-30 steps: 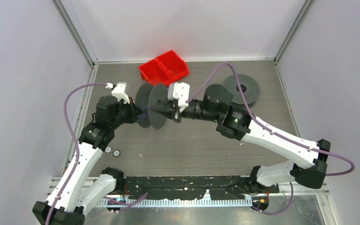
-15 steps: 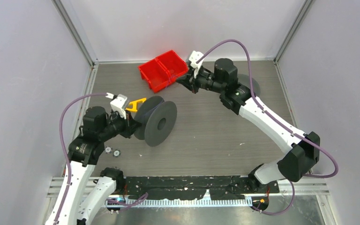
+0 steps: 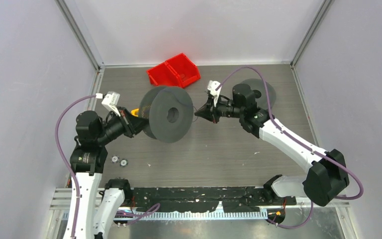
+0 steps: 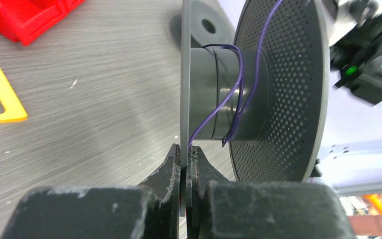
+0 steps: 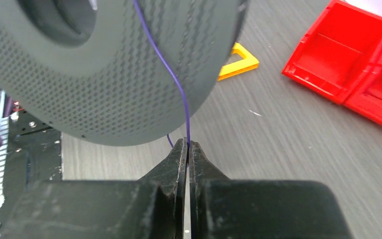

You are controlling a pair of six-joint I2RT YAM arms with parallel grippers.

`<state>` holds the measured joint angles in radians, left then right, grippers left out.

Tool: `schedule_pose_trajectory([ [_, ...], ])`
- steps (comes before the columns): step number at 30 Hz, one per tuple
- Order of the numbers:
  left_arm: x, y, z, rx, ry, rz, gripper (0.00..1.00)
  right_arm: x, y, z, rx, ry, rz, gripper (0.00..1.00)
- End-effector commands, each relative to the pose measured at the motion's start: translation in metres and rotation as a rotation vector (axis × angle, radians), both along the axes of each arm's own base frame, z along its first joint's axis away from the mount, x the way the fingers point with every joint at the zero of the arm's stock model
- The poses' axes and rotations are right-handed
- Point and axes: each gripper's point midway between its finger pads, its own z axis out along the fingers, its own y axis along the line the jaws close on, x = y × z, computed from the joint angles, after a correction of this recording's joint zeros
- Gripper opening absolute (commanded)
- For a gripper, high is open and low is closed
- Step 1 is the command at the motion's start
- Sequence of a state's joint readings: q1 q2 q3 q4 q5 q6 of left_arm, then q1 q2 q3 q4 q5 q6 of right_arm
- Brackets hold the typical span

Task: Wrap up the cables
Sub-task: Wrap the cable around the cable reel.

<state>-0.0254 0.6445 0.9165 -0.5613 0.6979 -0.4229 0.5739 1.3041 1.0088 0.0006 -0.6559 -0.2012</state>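
Observation:
A dark grey disc spool is held up above the table, its perforated flange facing the top camera. My left gripper is shut on the rim of its thin flange; the jaws pinch the flange edge. The cable looks purple, not red. It is a thin wire looped a few turns round the spool's hub. My right gripper sits just right of the spool. Its jaws are shut on the wire, which runs up taut across the spool's flange.
Two red bins stand at the back. A yellow triangular piece lies on the table behind the left gripper. A second grey spool lies flat at the back right. Two small round parts lie at the front left.
The left arm has swung the spool up so that its flange faces the camera. The right gripper has come from the red bins down to the spool's right side.

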Motion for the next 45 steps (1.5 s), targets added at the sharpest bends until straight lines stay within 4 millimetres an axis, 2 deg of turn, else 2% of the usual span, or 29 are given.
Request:
schedule_pose_trajectory([
  [1, -0.001, -0.014, 0.065, -0.231, -0.175, -0.085, 0.0, -0.024, 0.009, 0.019, 0.153, 0.021, 0.096, 0.06],
  [4, 0.004, -0.012, 0.058, -0.195, -0.126, -0.078, 0.0, -0.033, 0.01, 0.023, 0.225, 0.045, 0.11, 0.05],
  [8, 0.01, -0.002, 0.032, -0.093, -0.063, -0.03, 0.0, -0.031, -0.003, 0.053, 0.267, -0.027, 0.046, 0.05],
  [11, 0.002, -0.012, 0.026, -0.131, -0.051, -0.121, 0.0, -0.012, -0.022, 0.075, 0.301, -0.066, -0.052, 0.05],
  [14, -0.004, -0.017, 0.019, -0.123, -0.024, -0.19, 0.0, 0.008, -0.037, 0.087, 0.34, -0.071, -0.119, 0.05],
  [18, -0.006, -0.015, 0.008, -0.083, -0.014, -0.193, 0.0, 0.029, -0.061, 0.091, 0.366, -0.034, -0.184, 0.05],
  [20, -0.008, -0.018, 0.007, -0.091, -0.018, -0.22, 0.0, 0.029, -0.061, 0.091, 0.367, -0.028, -0.168, 0.06],
  [25, -0.009, -0.019, -0.001, -0.077, -0.009, -0.251, 0.0, 0.037, -0.054, 0.081, 0.348, 0.026, -0.142, 0.06],
  [31, -0.009, -0.027, 0.032, -0.188, -0.084, -0.306, 0.0, 0.04, -0.05, 0.042, 0.308, 0.131, -0.143, 0.05],
  [32, -0.009, -0.026, 0.035, -0.208, -0.079, -0.302, 0.0, 0.042, -0.05, 0.031, 0.297, 0.159, -0.151, 0.05],
  [37, -0.003, -0.024, 0.045, -0.231, -0.099, -0.288, 0.0, 0.039, -0.052, 0.002, 0.273, 0.23, -0.172, 0.05],
  [40, 0.005, -0.021, 0.047, -0.238, -0.098, -0.238, 0.0, 0.031, -0.052, -0.01, 0.271, 0.271, -0.164, 0.05],
  [41, 0.01, -0.018, 0.048, -0.242, -0.107, -0.199, 0.0, 0.026, -0.048, -0.008, 0.287, 0.285, -0.145, 0.05],
  [45, 0.035, -0.002, 0.058, -0.285, -0.188, -0.023, 0.0, -0.014, -0.029, -0.01, 0.351, 0.357, -0.054, 0.05],
])
